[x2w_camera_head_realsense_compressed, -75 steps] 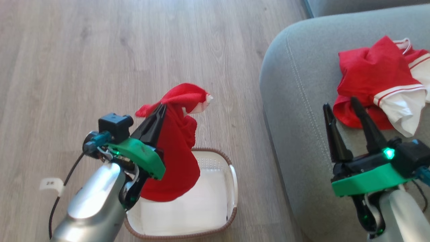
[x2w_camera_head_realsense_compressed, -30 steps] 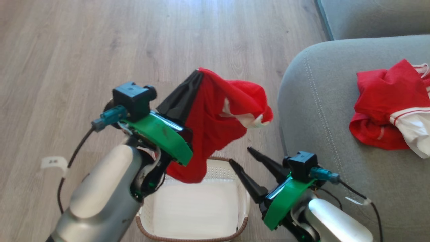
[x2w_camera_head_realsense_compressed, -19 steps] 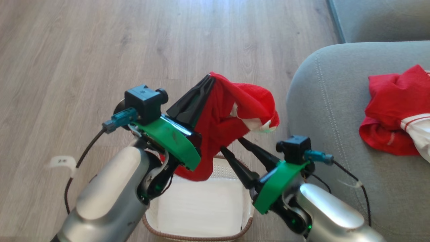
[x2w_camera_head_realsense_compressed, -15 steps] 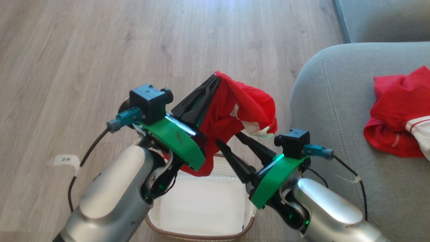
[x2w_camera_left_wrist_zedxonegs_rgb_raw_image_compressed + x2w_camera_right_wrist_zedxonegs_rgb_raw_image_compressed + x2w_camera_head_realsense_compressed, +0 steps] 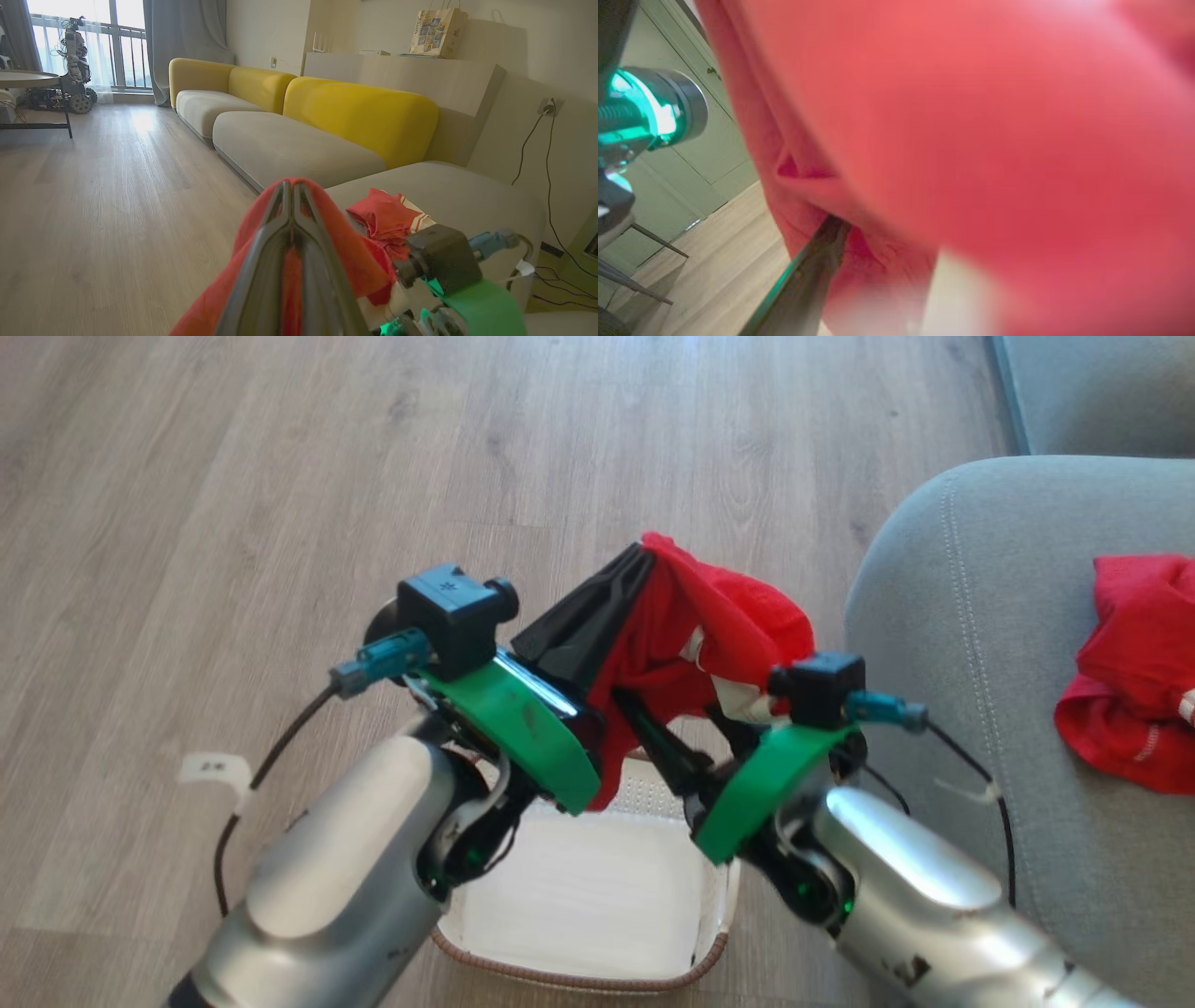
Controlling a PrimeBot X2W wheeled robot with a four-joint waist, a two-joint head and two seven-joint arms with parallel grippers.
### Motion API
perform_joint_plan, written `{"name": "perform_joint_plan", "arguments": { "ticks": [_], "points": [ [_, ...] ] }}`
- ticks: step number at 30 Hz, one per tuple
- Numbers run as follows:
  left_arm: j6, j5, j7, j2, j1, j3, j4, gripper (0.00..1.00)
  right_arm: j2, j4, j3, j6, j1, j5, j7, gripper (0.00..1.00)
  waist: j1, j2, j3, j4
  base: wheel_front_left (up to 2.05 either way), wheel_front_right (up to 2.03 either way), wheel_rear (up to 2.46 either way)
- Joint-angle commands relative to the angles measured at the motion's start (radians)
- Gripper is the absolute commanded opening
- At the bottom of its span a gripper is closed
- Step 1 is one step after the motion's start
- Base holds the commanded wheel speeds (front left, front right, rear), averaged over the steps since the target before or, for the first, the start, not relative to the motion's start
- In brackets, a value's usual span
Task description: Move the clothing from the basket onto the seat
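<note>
Jersey [image 5: 719, 625] is in the air, bunched, over the far rim of the basket [image 5: 579, 980] and the floor [image 5: 280, 476]. It's short of the seat [image 5: 980, 709]. It's red, with a white panel showing on the seat side. The tail hangs down toward the basket.

Handling, my read:
- Light and fully limp, with no stiffness. It will drape, swing and lag behind any fast move.
- The knit looks grippy rather than slick. It isn't fragile, but the long fingers could snag it.
- Best hold is a thick multi-layer fold, not a single hem or trim edge.

Left gripper [image 5: 639, 555] is clenched on the top fold. In the left wrist view its fingers [image 5: 280, 219] are pressed together, with red cloth between them and on both sides. One pinch should carry the weight.

Right gripper [image 5: 681, 723] is pushed up into the hanging folds from below. Its fingers look spread, with no bite on anything I can see. The right wrist view is mostly blurred red at the lens, with one finger running into a crease.

Other jersey [image 5: 1130, 700] lies crumpled on the seat, well apart. The part of the basket interior that shows is bare white, so this is probably the last one.
</note>
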Motion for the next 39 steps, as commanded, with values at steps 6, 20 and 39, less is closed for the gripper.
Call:
{"name": "perform_joint_plan", "arguments": {
  "ticks": [6, 20, 39],
  "points": [
    [-0.010, -0.009, 0.003, -0.002, -0.062, 0.015, -0.035, 0.00, 0.033, -0.005, -0.005, 0.000, -0.072, -0.007, -0.012, 0.25, 0.0000, 0.0000, 0.003, 0.014, 0.00, 0.00, 0.00],
    [-0.002, -0.020, -0.012, 0.017, -0.057, 0.030, 0.005, 0.00, 0.004, -0.066, -0.029, 0.000, -0.058, -0.048, -0.012, 0.00, 0.0000, 0.0000, 0.003, 0.000, 0.00, 0.00, 0.00],
    [0.010, -0.025, -0.030, 0.071, -0.008, 0.037, 0.035, 1.00, -0.112, -0.321, -0.257, 0.000, 0.098, -0.205, -0.012, 0.00, 0.0000, 0.0000, -0.010, -0.126, 0.00, 0.00, 0.00]
  ]
}}
